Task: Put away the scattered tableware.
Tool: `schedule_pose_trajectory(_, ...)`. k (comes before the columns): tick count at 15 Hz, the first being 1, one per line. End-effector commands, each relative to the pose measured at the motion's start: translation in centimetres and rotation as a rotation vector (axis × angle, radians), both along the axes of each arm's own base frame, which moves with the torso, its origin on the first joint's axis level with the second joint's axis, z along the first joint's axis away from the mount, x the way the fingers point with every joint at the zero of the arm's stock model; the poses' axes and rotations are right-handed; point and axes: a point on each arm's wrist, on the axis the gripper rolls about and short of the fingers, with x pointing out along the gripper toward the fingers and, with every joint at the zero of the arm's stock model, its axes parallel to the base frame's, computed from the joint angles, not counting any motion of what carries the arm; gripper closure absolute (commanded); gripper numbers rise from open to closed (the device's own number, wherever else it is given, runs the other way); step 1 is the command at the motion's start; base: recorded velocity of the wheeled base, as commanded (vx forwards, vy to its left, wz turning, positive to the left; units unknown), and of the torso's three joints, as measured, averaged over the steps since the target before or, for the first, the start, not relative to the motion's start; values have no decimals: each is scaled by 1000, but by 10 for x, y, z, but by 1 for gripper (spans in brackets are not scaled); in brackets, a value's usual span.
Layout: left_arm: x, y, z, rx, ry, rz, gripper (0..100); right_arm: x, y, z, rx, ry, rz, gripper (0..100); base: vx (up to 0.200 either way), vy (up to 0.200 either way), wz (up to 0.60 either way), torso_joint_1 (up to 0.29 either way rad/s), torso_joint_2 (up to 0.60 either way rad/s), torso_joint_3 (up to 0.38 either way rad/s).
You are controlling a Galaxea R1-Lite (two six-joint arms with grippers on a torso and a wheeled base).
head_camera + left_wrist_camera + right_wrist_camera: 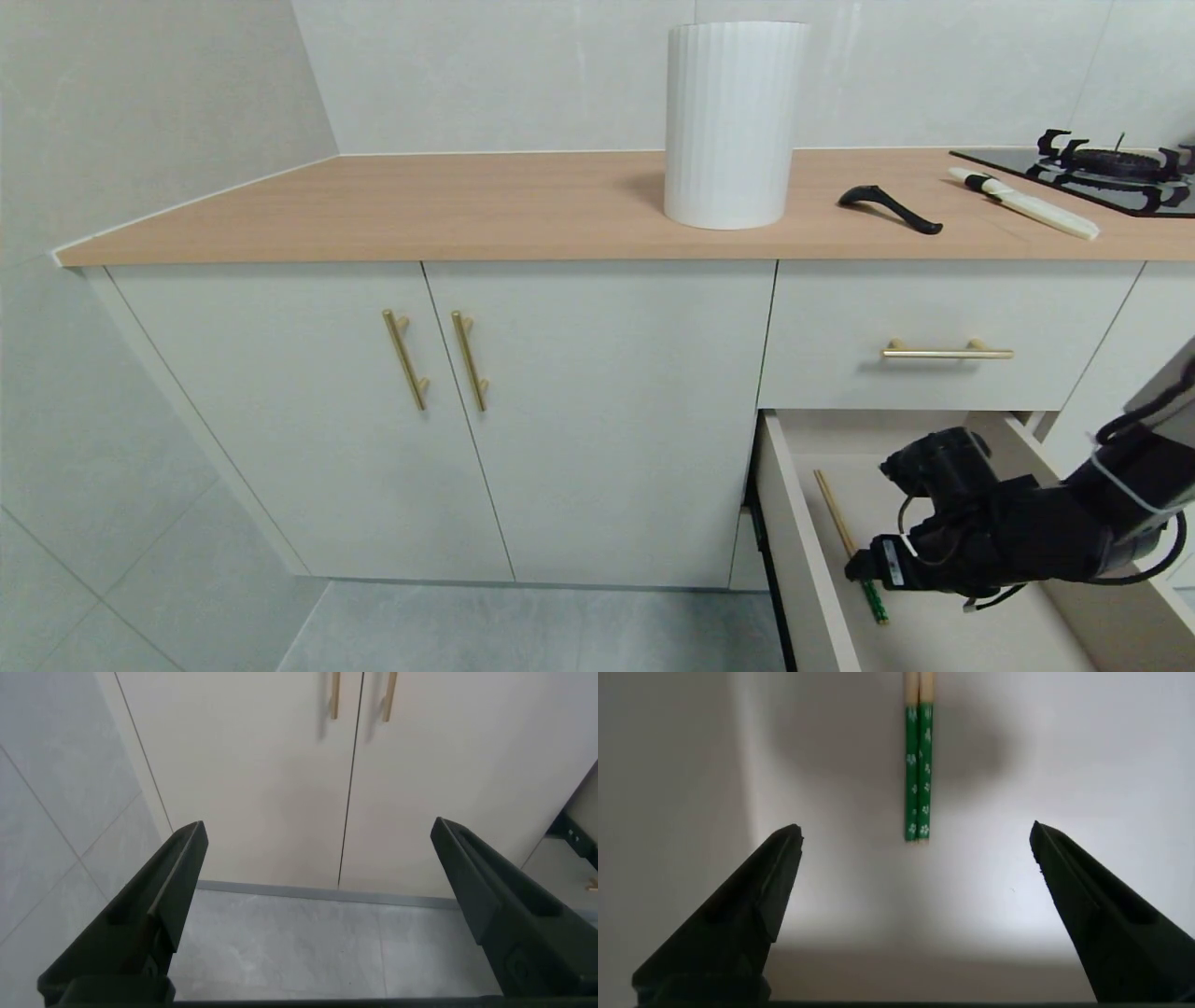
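Chopsticks [918,756]: flat inside the open drawer [792,523], near its left wall.
Right gripper [915,833]: spread wide just above them, grasping nothing.
Left gripper [318,835]: released, left of the drawer.
Advice: rise clear of drawer walls before fetching the knife [1022,202].

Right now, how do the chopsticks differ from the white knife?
The chopsticks lie inside the open drawer; the white knife lies up on the countertop beside the hob. The chopsticks are a pair, side by side; the white knife is a single piece. The chopsticks are wood with green patterned ends; the white knife has a black band. Both are long, slim and lying flat.
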Motion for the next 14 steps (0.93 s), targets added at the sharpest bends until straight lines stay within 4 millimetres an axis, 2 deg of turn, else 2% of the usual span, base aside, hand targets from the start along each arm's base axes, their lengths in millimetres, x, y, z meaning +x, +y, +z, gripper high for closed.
schedule_pose_trajectory(1, 0, 0, 0, -1, 0, 0, 0, -32, -17, 70, 31, -187, 23, 0, 0, 0, 0, 0, 0, 0)
schedule_pose_trajectory(3, 0, 0, 0, -1, 0, 0, 0, -60, -35, 112, 37, -282, 74, 0, 0, 0, 0, 0, 0, 0)
schedule_pose_trajectory(6, 0, 0, 0, -1, 0, 0, 0, -87, -45, 147, 40, -390, 57, 0, 0, 0, 0, 0, 0, 0)
schedule_pose_trajectory(9, 0, 0, 0, -1, 0, 0, 0, -104, -47, 162, 33, -442, 90, 0, 0, 0, 0, 0, 0, 0)
schedule_pose_trajectory(14, 0, 0, 0, -1, 0, 0, 0, -111, -50, 171, 54, -465, 96, 0, 0, 0, 0, 37, -279, -303)
